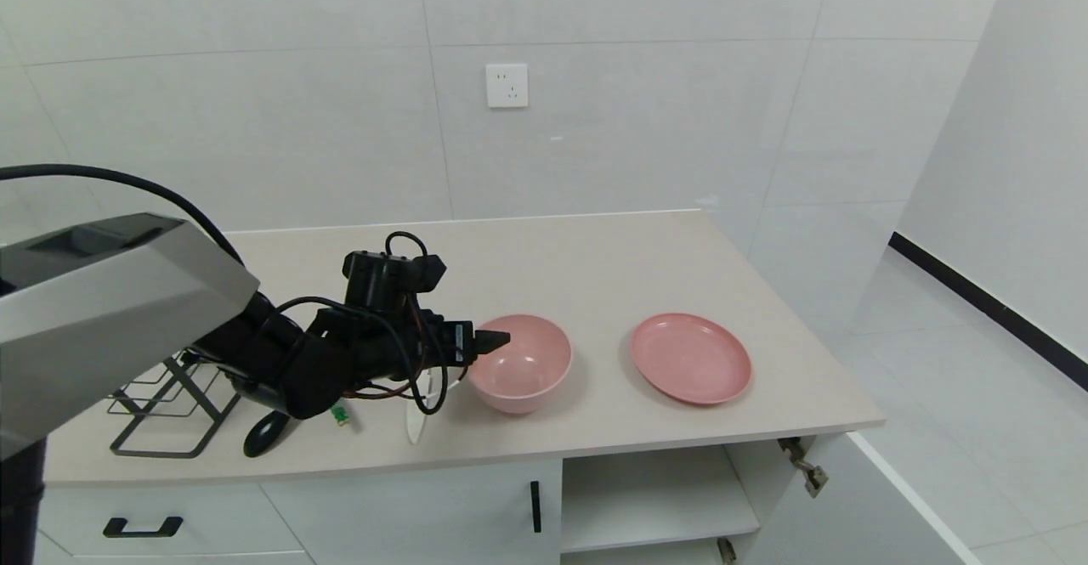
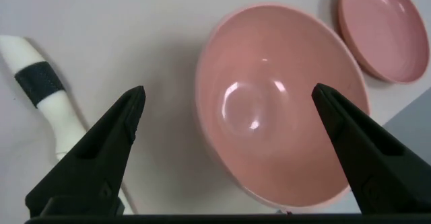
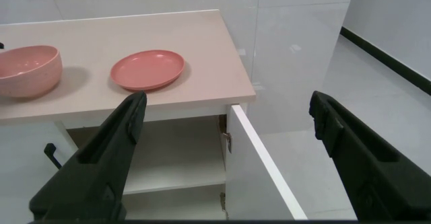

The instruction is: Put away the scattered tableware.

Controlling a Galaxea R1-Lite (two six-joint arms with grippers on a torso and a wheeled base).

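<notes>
A pink bowl [image 1: 520,364] stands near the counter's front edge, with a pink plate [image 1: 691,358] to its right. My left gripper [image 1: 490,341] hovers open at the bowl's left rim. In the left wrist view the bowl [image 2: 283,116] lies between and beyond the open fingers [image 2: 114,150], one to each side of the near rim, not touching. A white utensil [image 1: 416,416] with a black band on its handle [image 2: 42,86] lies just left of the bowl. My right gripper [image 3: 227,99] is open and holds nothing, out in front of the open cupboard, with bowl [image 3: 27,68] and plate [image 3: 148,69] beyond.
A black wire rack [image 1: 161,412] stands at the counter's front left, with a black utensil [image 1: 266,434] beside it. Below the counter [image 1: 595,268] the cupboard's shelf [image 1: 654,497] is exposed and its door [image 3: 262,163] swings out to the right. A drawer handle [image 1: 142,528] shows lower left.
</notes>
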